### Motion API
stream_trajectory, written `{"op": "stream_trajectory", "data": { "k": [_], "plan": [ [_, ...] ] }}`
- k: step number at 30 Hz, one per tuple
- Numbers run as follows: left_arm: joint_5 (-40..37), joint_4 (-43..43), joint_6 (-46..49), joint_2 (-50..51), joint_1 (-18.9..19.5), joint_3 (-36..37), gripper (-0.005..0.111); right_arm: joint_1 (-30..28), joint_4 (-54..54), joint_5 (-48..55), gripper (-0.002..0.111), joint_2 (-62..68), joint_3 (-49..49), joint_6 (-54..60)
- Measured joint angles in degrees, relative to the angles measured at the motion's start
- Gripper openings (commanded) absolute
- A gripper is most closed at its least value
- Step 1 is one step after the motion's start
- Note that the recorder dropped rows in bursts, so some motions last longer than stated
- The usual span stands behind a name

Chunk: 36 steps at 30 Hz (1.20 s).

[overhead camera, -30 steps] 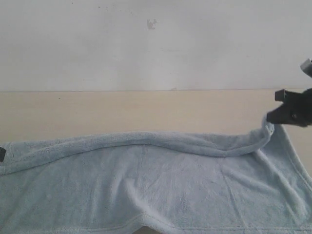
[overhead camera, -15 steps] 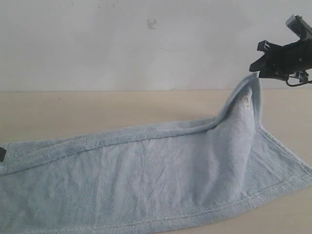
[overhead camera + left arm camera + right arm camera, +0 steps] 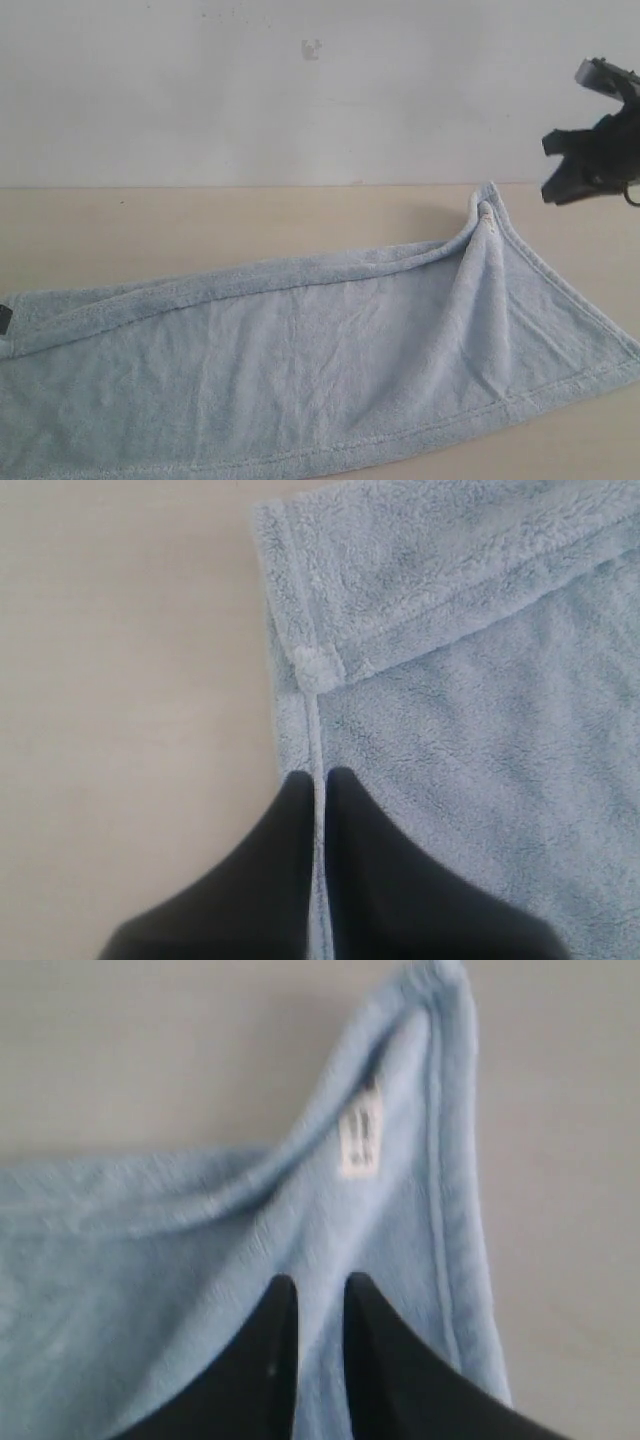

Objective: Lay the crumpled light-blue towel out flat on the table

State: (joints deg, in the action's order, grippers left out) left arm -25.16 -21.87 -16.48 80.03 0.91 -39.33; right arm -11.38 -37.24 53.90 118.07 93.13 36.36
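Observation:
The light-blue towel [image 3: 320,370] lies lengthwise across the table [image 3: 200,225], mostly flat, with its far long edge folded over. Its far right corner [image 3: 487,205] stands up slightly in a ridge. In the right wrist view the white label [image 3: 360,1140] shows near that corner. My right gripper [image 3: 565,170] hangs in the air to the right of the corner, open and apart from the cloth; the towel [image 3: 200,1260] lies below its fingers [image 3: 318,1282]. My left gripper [image 3: 318,775] is shut and empty above the towel's hemmed edge [image 3: 312,720] at the far left [image 3: 3,318].
A plain white wall [image 3: 300,90] rises behind the table. Bare tabletop [image 3: 150,230] runs between the towel and the wall. The towel's right end [image 3: 630,355] reaches almost to the exterior view's right edge.
My right gripper raised the towel's right corner, then let it go and drew off to the right. The corner has dropped back toward the table. The left gripper has not moved.

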Motion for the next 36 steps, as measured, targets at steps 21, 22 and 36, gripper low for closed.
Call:
{"op": "stream_trajectory", "data": {
  "k": [21, 22, 36],
  "plan": [
    [0.5, 1.5, 0.2, 0.0, 0.0, 0.0, 0.004, 0.0, 7.2, -20.5, 0.0, -10.7, -36.2, 1.0],
    [0.5, 1.5, 0.2, 0.0, 0.0, 0.0, 0.004, 0.0, 7.2, -21.2, 0.0, -10.7, -36.3, 1.0],
    [0.5, 1.5, 0.6, 0.0, 0.0, 0.0, 0.004, 0.1, 12.4, -23.2, 0.0, -7.9, -37.3, -4.6]
  ]
}}
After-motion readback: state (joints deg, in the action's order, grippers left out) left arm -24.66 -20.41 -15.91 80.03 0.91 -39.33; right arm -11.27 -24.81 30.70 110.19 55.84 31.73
